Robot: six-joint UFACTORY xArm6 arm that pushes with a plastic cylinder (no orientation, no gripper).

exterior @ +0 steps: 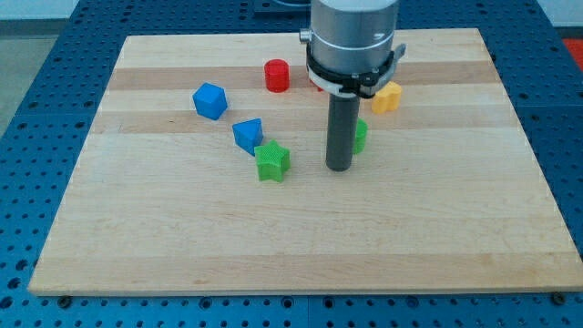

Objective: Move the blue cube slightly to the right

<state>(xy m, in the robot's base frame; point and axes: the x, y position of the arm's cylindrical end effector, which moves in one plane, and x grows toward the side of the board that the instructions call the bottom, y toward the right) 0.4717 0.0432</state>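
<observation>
The blue cube [209, 100] sits on the wooden board [182, 246] at the upper left. A second blue block [248, 134], wedge-like, lies below and right of it, touching a green star [272, 161]. My tip [340, 168] rests on the board near the middle, well to the right of the blue cube and about a block's width right of the green star. A green block [360, 136] is mostly hidden behind the rod.
A red cylinder [276, 75] stands near the view's top, left of the arm. A yellow block [387, 97] lies right of the rod. A bit of another red block [320, 87] peeks out behind the arm's body. Blue perforated table surrounds the board.
</observation>
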